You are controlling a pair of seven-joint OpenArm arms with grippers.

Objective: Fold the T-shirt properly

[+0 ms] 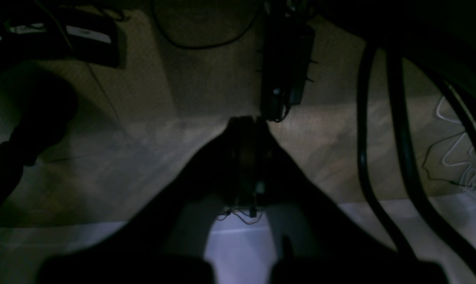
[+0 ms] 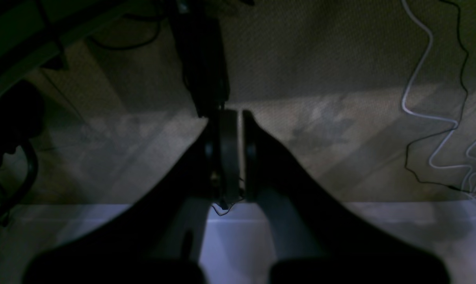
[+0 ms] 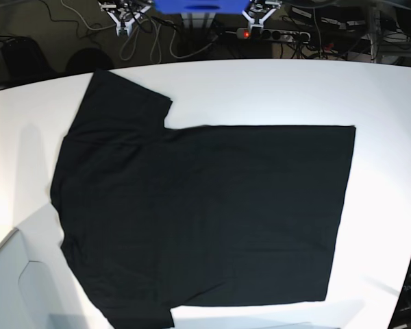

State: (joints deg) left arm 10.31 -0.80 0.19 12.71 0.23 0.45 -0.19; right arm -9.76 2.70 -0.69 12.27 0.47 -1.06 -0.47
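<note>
Both of our pincers are closed down narrow with nothing between the jaws. Our left gripper shows in its wrist view as two dark fingers meeting at a point, pads pressed together, and our right gripper looks the same in its own view, its two dark fingers touching at the tips apart from a thin sliver of light. Neither pincer holds cloth or anything else. Beyond the left fingertips we see a dim beige carpeted floor, a black power strip lying just ahead of the tips, and thick black cables curving down to the right of them. Beyond the right fingertips the same kind of beige floor appears, with a thin white wire wandering off to the far right. Below each pincer, near its base, a pale edge of the white tabletop shows. The large black short-sleeved cloth T-shirt lies well away from both pincers, spread flat on the white table in the base view, plain side up, with one sleeve toward the upper left, the other at the lower left edge, and its straight hem on the right. The shirt is unfolded, and we see no part of either arm over it in that view.
</note>
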